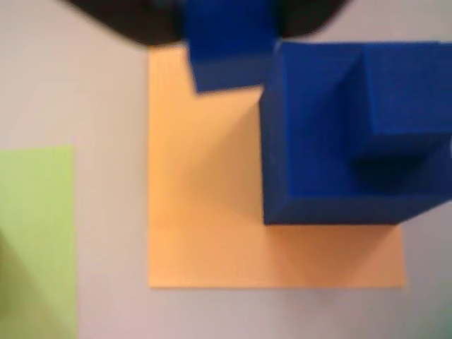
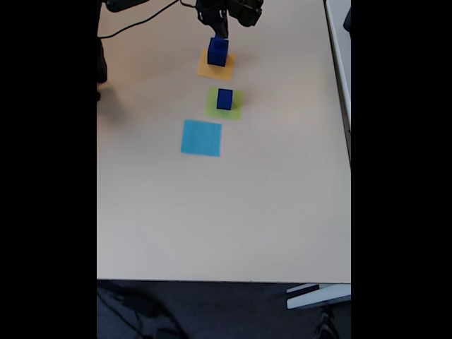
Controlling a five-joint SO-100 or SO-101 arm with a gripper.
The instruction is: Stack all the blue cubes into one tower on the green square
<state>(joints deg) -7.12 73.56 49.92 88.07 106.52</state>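
A large blue cube point(image 1: 311, 155) stands on the right part of the orange-yellow square point(image 1: 212, 212), with a smaller blue cube point(image 1: 406, 92) on top of it. In the fixed view this stack point(image 2: 217, 54) sits near the table's far edge. My gripper point(image 1: 229, 28) is shut on a small blue cube point(image 1: 229, 60), held over the orange-yellow square beside the stack. In the fixed view my gripper point(image 2: 220, 34) hovers just above the stack. The green square point(image 2: 224, 103) lies nearer the camera and carries another blue cube point(image 2: 224, 98). Part of the green square point(image 1: 35, 233) shows at the left of the wrist view.
A flat light blue square point(image 2: 201, 138) lies in front of the green one in the fixed view. The pale table point(image 2: 226, 212) stretches wide toward the camera. Dark cables point(image 2: 134, 28) run along the far left corner.
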